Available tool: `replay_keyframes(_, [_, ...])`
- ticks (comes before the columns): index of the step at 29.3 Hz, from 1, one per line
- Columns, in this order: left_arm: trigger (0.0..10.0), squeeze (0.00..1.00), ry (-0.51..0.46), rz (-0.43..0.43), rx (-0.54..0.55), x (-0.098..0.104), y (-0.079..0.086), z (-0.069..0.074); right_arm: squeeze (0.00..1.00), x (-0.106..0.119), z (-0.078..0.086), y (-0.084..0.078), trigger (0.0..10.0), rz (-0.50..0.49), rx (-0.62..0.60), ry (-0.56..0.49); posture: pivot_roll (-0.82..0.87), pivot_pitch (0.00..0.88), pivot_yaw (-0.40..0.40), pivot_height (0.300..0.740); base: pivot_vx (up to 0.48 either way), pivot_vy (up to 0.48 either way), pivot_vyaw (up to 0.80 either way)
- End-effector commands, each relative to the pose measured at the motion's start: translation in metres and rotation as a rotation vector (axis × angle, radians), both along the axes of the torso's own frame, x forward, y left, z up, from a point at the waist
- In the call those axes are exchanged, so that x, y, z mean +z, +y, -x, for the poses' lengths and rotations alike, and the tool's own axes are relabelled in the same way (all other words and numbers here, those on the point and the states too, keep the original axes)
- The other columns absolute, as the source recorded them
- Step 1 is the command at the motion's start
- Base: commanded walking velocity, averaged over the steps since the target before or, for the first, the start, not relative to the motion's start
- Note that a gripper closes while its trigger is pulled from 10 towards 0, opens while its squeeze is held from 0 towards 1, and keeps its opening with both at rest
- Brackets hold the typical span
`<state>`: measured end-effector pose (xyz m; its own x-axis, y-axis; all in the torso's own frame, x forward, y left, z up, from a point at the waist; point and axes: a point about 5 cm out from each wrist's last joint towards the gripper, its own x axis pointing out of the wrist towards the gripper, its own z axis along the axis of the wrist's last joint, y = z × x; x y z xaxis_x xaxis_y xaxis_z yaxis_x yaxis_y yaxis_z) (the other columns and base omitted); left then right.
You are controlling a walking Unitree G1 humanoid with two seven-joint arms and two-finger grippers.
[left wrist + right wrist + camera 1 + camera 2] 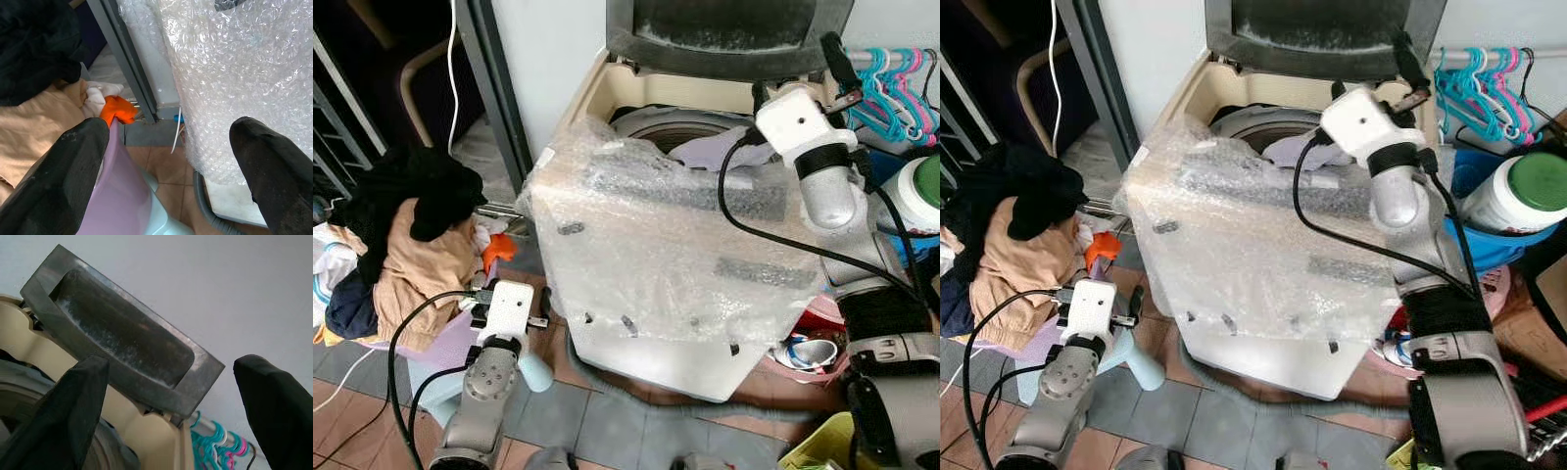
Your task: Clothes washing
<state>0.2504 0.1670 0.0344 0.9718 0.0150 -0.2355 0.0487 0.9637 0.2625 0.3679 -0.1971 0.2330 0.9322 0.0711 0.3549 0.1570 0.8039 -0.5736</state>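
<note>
1 washing machine (666,284), lid up | 1 clothes pile (406,240) | left gripper (166,166) jaws wide | right gripper (166,396) jaws wide

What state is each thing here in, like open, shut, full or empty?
Washing machine lid: raised, open.
Drum: holds some clothes.
Washing machine body: wrapped in bubble wrap.
Clothes pile: heaped, unsorted.
Left gripper: open, holding nothing.
Right gripper: open, holding nothing.
Hangers: hanging on a rail.
</note>
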Motion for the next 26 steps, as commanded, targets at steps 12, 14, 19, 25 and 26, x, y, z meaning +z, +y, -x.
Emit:
replay_keyframes(12, [10.0,0.0,0.013,0.003,-0.008,-0.001,0.001,0.0,0.0,-0.036,-0.005,0.003,0.0,-0.298,0.032,0.215,-0.08,0.0,0.044,0.74,0.0,0.0,0.0])
replay_keyframes(14, [10.0,0.0,0.014,0.004,-0.009,-0.001,0.001,0.0,0.0,-0.037,-0.004,0.003,0.0,-0.326,0.042,0.222,-0.08,0.0,0.044,0.74,0.0,0.0,0.0])
replay_keyframes(19, [10.0,0.0,0.015,0.005,-0.008,-0.001,0.0,0.0,0.0,-0.038,-0.004,0.002,0.0,-0.335,0.035,0.231,-0.08,0.0,0.043,0.74,0.0,0.0,0.0])
replay_keyframes(25, [10.0,0.0,0.015,0.005,-0.008,-0.001,0.0,0.0,0.0,-0.036,-0.004,0.001,0.0,-0.322,0.037,0.225,-0.08,0.0,0.043,0.74,0.0,0.0,0.0])
replay_keyframes(26, [10.0,0.0,0.015,0.005,-0.008,-0.001,0.0,0.0,0.0,-0.036,-0.004,0.001,0.0,-0.319,0.035,0.225,-0.08,0.0,0.043,0.74,0.0,0.0,0.0])
